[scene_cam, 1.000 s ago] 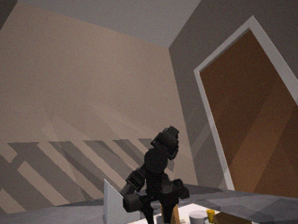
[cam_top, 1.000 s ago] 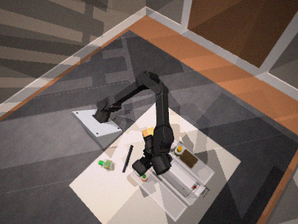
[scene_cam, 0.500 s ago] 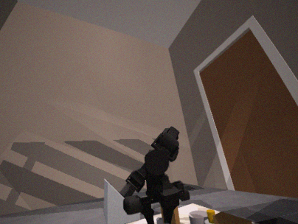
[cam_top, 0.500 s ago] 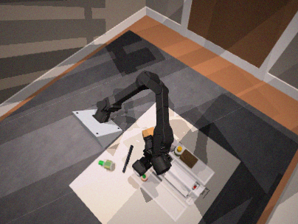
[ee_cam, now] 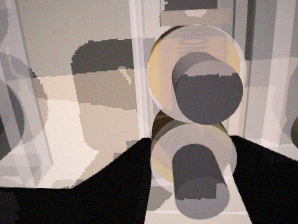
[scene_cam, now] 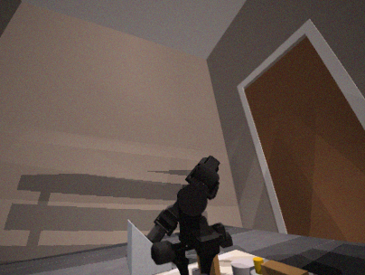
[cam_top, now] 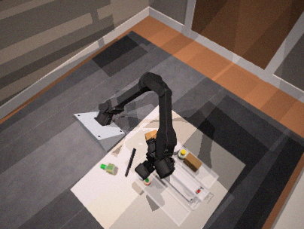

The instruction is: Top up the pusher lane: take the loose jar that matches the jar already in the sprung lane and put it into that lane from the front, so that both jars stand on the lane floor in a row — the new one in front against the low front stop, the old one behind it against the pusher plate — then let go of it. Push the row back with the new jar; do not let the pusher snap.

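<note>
In the wrist view my gripper (ee_cam: pixel 189 145) is shut on a clear jar with a dark grey cap and amber contents. The held jar (ee_cam: pixel 162 142) is between the black fingers, directly in front of a like jar (ee_cam: pixel 159 62) in the sprung lane. The two look touching or nearly so. The pusher plate (ee_cam: pixel 220 17) is behind the rear jar. Clear lane walls (ee_cam: pixel 141 95) run along both sides. The held jar's base and the front stop cannot be made out. In the top view the arm hides both jars and the fingertips, above the front of the clear rack (cam_top: pixel 184 184).
A green-capped jar (cam_top: pixel 110 168) lies on its side beyond a black bar (cam_top: pixel 130 163). Another green-capped jar (cam_top: pixel 147 181) stands in the side lane. A yellow-capped jar (cam_top: pixel 183 154) (scene_cam: pixel 257 265) and brown block (cam_top: pixel 193 162) (scene_cam: pixel 282 269) occupy the other side. An orange block (cam_top: pixel 150 135) is near the arm.
</note>
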